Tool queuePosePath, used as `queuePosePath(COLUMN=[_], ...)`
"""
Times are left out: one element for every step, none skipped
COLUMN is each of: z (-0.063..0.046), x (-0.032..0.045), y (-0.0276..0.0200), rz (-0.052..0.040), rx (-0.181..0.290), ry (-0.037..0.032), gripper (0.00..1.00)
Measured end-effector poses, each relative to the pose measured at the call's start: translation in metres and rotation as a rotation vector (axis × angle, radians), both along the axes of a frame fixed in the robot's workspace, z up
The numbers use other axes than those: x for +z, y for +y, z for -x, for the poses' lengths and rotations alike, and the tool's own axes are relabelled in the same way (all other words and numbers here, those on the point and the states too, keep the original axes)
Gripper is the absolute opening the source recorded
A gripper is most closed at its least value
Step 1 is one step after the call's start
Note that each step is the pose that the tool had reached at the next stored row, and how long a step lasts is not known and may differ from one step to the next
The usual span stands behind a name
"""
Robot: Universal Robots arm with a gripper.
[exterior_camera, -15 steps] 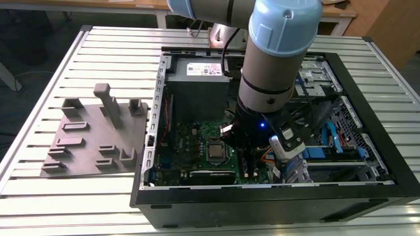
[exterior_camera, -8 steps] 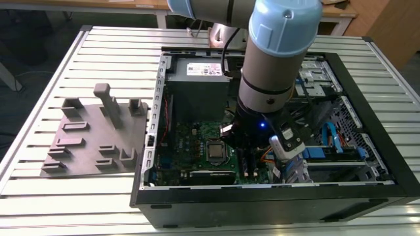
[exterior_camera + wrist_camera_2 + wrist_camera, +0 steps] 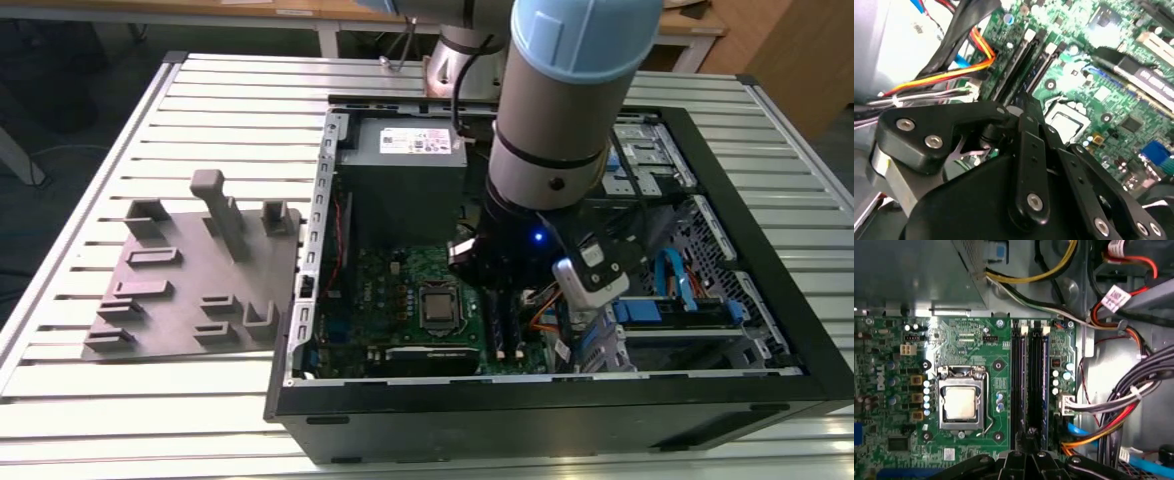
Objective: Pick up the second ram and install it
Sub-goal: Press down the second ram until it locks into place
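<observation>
Open PC case [image 3: 747, 250] lying on its side on the slatted counter [image 3: 200, 90], toward the counter's edge at the exterior view's right; grey fixture tray [image 3: 187, 290] w/ empty holders sits beside it, toward the opposite edge. UR arm [image 3: 561, 110] reaches down into the case; pincer [image 3: 501, 268] sits low over the green motherboard [image 3: 387, 290], directly above the RAM slots [image 3: 1026, 385] and next to the CPU socket [image 3: 960, 402]. In the first wrist view the slot bank runs straight away from the pincer linkage [image 3: 1029, 460]; the second ram [image 3: 1044, 380] appears as a blue-edged stick standing upright in a slot on the cable side of the bank, apparently already down in the slot rather than on the tray. Whether it is fully seated cannot be told. Pincer state: fingertips of the black linkage [image 3: 1029, 165] are together, holding nothing. Judgement, step in hand = seating/pressing phase. To do it well: keep stick parallel to the slot, press straight down w/ even force at both ends, avoid tilt, confirm white end latches [image 3: 1046, 330] close; keep clear of the orange/yellow cable bundle [image 3: 954, 75] near the slots.
</observation>
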State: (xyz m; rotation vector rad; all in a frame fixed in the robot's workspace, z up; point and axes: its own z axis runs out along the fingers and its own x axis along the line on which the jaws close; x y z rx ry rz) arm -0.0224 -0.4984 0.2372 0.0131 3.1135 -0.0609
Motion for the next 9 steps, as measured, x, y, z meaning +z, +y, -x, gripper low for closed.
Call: queuePosePath(z=[0.0, 0.0, 0.0, 0.0, 0.0, 0.0, 0.0, 0.0, 0.0], x=[0.0001, 0.0, 0.0, 0.0, 0.0, 0.0, 0.0001, 0.0002, 0.0006], y=[0.0035, 0.0073, 0.0111, 0.0145, 0.0173, 0.0192, 0.0197, 0.0197, 0.0197], rz=[0.0002, 0.0001, 0.0001, 0.0001, 0.0001, -0.0001, -0.0003, -0.0006, -0.0006], rx=[0.0, 0.0, 0.0, 0.0, 0.0, 0.0, 0.0, 0.001, 0.001], ry=[0.0, 0.0, 0.0, 0.0, 0.0001, -0.0001, -0.0001, 0.0, 0.0], gripper=[0.11, 0.11, 0.11, 0.11, 0.11, 0.11, 0.11, 0.11, 0.11])
